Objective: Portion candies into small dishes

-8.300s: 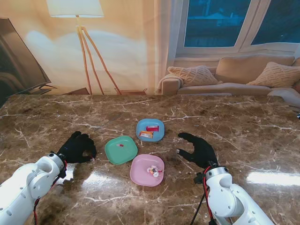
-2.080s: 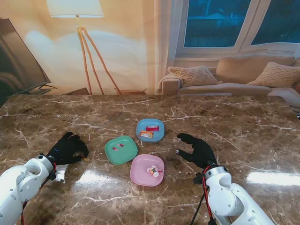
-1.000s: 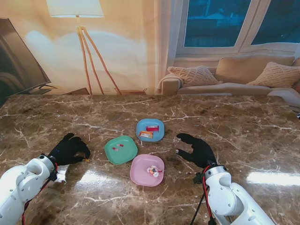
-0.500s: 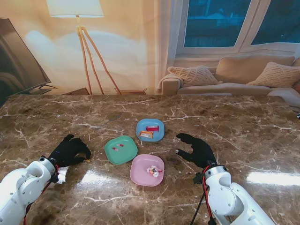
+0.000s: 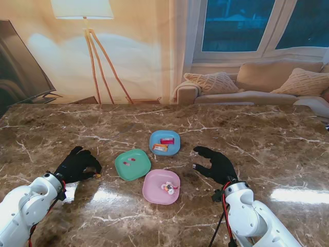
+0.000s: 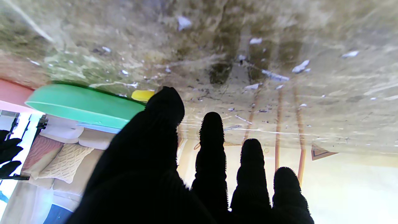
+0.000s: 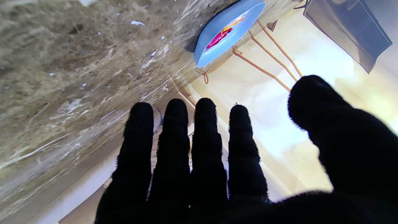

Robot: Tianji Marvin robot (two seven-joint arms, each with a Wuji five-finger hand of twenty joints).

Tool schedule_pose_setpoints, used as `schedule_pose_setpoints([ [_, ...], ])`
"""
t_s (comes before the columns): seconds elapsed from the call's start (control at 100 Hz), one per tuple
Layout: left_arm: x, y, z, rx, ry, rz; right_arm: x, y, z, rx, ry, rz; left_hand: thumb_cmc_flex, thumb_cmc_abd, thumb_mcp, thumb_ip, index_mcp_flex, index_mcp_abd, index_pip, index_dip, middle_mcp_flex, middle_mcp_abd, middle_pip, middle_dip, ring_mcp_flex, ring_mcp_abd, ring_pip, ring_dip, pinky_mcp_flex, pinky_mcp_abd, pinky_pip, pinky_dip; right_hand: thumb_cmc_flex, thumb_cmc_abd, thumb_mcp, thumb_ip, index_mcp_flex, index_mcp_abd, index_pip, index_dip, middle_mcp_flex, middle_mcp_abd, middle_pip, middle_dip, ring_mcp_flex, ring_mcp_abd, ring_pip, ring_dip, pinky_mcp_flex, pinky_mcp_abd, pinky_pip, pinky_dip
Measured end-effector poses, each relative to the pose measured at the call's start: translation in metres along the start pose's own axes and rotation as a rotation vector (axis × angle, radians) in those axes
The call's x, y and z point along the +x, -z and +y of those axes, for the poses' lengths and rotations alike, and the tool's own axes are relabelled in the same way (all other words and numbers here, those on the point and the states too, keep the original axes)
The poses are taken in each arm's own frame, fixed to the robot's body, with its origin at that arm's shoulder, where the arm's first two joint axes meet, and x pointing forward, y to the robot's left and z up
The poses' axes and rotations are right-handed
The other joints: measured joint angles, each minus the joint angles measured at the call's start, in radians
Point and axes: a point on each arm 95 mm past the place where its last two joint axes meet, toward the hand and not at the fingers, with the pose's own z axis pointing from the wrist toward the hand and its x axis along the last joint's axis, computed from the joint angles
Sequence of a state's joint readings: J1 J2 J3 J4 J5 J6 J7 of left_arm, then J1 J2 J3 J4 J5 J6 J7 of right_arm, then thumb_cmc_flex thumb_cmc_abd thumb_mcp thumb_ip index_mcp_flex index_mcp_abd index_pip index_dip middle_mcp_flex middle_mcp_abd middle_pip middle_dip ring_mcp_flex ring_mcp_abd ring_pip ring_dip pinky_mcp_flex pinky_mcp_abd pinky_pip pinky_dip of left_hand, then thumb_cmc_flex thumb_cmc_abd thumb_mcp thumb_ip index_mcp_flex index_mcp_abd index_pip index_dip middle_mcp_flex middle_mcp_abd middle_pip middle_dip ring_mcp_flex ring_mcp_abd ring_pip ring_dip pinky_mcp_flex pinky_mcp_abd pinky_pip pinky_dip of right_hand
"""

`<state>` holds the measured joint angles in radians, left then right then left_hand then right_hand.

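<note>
1. Three small dishes sit close together mid-counter [image 5: 247, 134]: the green dish [image 5: 132, 164] holds a couple of small pink candies, the blue dish [image 5: 165, 142] holds a red and an orange wrapped piece, and the pink dish [image 5: 161, 186] holds a small cluster of mixed sweets. So portioning looks well along.
2. One yellow candy [image 5: 96, 176] is held just left of the green dish, right at the thumb tip of the left hand [image 5: 77, 164] (the left wrist view shows it as a yellow piece [image 6: 142, 95] beside the green rim).
3. The left hand's fingers are curled over the counter, and it has pinched the candy.
4. The right hand [image 5: 217, 164] rests spread, holding nothing, right of the dishes.
5. What is left, I judge: getting that candy into a dish.
</note>
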<state>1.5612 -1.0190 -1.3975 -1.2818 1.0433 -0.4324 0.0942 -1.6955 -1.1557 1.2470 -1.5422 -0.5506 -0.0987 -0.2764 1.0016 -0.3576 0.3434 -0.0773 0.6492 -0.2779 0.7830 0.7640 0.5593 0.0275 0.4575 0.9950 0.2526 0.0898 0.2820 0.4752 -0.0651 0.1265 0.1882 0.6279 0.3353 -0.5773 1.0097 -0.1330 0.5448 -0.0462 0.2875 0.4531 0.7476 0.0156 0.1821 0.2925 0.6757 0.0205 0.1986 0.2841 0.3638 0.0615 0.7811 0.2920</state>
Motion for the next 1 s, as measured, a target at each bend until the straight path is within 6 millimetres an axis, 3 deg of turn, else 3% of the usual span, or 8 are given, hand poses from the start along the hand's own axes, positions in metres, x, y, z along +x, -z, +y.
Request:
schedule_pose_setpoints([
  [0.27,0.011,-0.008,-0.013,0.043,0.005,0.024,0.0,0.0,0.0,0.0,-0.001,0.001,0.0,0.0,0.0,0.003,0.0,0.0,0.0,0.004,0.0,0.0,0.0,0.002,0.0,0.0,0.0,0.0,0.0,0.0,0.0,0.002,0.0,0.0,0.0,0.0,0.0,0.0,0.0,0.0,0.0,0.0,0.0,0.0,0.0,0.0,0.0,0.0,0.0,0.0,0.0,0.0],
  [0.66,0.046,-0.057,-0.044,0.124,0.028,0.103,-0.002,0.0,0.002,-0.011,-0.001,-0.001,0.0,0.0,0.0,0.003,0.0,0.001,0.0,0.005,0.001,0.0,0.0,0.002,0.0,0.0,0.0,0.0,0.0,0.0,0.0,0.002,0.0,0.0,0.0,0.0,0.0,0.0,0.0,-0.001,0.0,0.0,0.0,0.0,0.0,0.0,0.0,0.0,0.0,0.0,0.0,0.0],
  [1.0,0.057,-0.077,-0.043,0.111,0.042,0.134,-0.004,0.001,0.005,-0.022,-0.002,-0.005,0.011,0.0,-0.014,0.005,0.0,0.003,0.0,0.005,0.001,0.0,-0.012,0.0,0.0,0.0,0.0,0.0,0.0,0.0,0.0,0.002,0.0,0.0,0.0,0.0,0.0,0.0,0.0,-0.001,0.0,0.0,0.0,0.0,0.0,0.0,0.0,0.0,0.0,0.0,0.0,0.0],
])
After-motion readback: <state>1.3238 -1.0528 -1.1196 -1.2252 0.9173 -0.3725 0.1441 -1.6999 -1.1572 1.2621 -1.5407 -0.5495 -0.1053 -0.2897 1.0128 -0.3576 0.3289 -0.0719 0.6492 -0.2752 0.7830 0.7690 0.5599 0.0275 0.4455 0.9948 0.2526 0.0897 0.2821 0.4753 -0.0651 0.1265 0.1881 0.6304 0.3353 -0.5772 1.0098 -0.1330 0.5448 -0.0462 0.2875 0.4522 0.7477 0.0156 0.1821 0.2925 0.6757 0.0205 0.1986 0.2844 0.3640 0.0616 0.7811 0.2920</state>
